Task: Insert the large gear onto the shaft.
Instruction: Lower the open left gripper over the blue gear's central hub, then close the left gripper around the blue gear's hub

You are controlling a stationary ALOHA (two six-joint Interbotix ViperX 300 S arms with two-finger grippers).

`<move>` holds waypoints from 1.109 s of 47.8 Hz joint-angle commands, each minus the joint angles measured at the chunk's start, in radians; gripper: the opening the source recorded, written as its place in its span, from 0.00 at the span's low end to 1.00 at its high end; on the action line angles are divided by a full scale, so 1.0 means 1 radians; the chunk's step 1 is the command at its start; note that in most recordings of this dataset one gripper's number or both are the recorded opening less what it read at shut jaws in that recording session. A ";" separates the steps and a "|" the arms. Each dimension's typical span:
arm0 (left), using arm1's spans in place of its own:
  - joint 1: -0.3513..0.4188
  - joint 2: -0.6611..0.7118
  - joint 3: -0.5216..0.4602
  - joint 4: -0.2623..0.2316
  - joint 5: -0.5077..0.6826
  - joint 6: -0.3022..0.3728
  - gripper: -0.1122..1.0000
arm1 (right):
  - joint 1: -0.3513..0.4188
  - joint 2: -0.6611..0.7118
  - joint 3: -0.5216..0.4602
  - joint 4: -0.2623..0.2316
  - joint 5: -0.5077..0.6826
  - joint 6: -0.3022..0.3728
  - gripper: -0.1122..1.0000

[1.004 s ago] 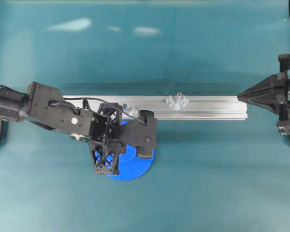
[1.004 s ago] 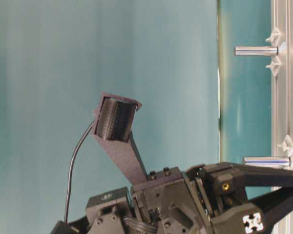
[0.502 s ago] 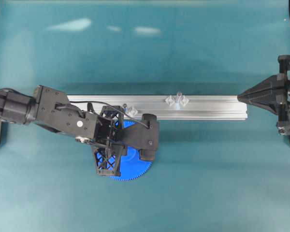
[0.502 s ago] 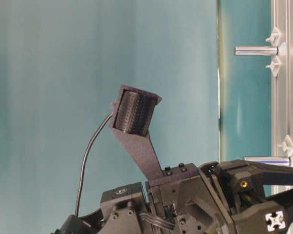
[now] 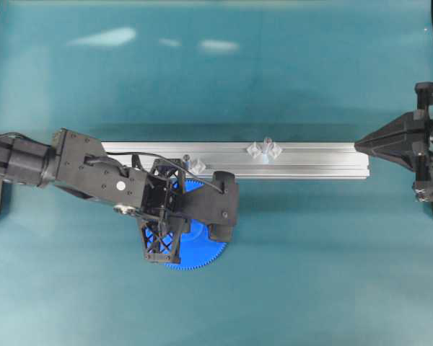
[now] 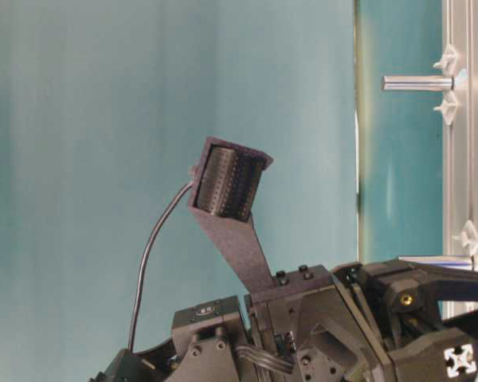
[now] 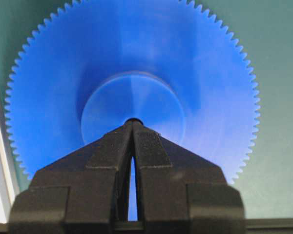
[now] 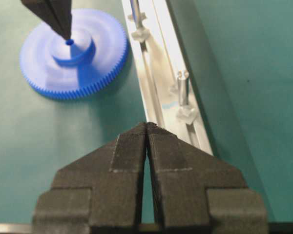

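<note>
Over the last second the left gripper [image 7: 132, 127], fingers pressed together, has stayed almost still over the large gear [image 5: 202, 249], tips at its centre hole, at seven o'clock from the shaft [image 5: 266, 143]. Far right, the right gripper [image 8: 146, 127] sits closed, idle.

- The large gear [image 7: 136, 73] is bright blue, fine teeth ringing its rim, with a dark centre hole.
- The table [image 5: 274, 274] is plain teal-green.
- The rail [image 5: 317, 160] is silvery aluminium with lengthwise grooves.
- The shaft [image 8: 182, 87] is silvery, on translucent whitish mounts.
- The left gripper [image 7: 132, 124] and the right gripper [image 8: 146, 126] are matte black.
</note>
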 commanded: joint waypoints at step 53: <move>0.000 0.025 -0.031 0.000 -0.005 -0.046 0.95 | -0.003 -0.032 0.014 0.000 -0.006 0.048 0.18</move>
